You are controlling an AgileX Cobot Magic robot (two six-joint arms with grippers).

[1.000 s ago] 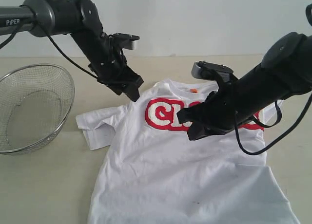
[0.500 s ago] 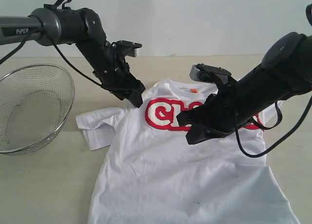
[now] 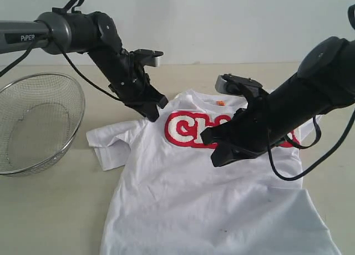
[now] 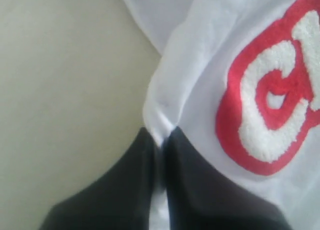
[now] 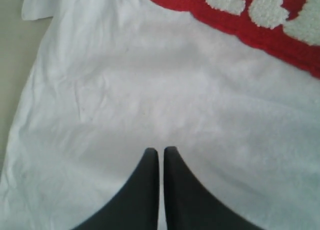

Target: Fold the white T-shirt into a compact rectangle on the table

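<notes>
- Wire-mesh basket (image 3: 39, 122) sat at the far left of the worktop (image 3: 50, 210), near the shirt (image 3: 183, 194) but not touching its sleeve.
- Left pincer (image 4: 161, 140) had just snapped shut. A moment before, its jaws stood apart above the shoulder. Now they pinched a small ridge of white cloth at the shoulder edge, beside the first red letter.
- Shirt lay face up across the middle of the worktop, one sleeve spread toward the basket, collar at the far side, no fold made yet.
- Right pincer (image 5: 161, 152) was closed with nothing between its jaws, hanging over the chest just below the lettering (image 3: 186, 130). It had barely moved over the last second.
- With one shoulder now gripped, the first fold could probably start. The other shoulder was not gripped, but the left arm could likely start the fold alone.
</notes>
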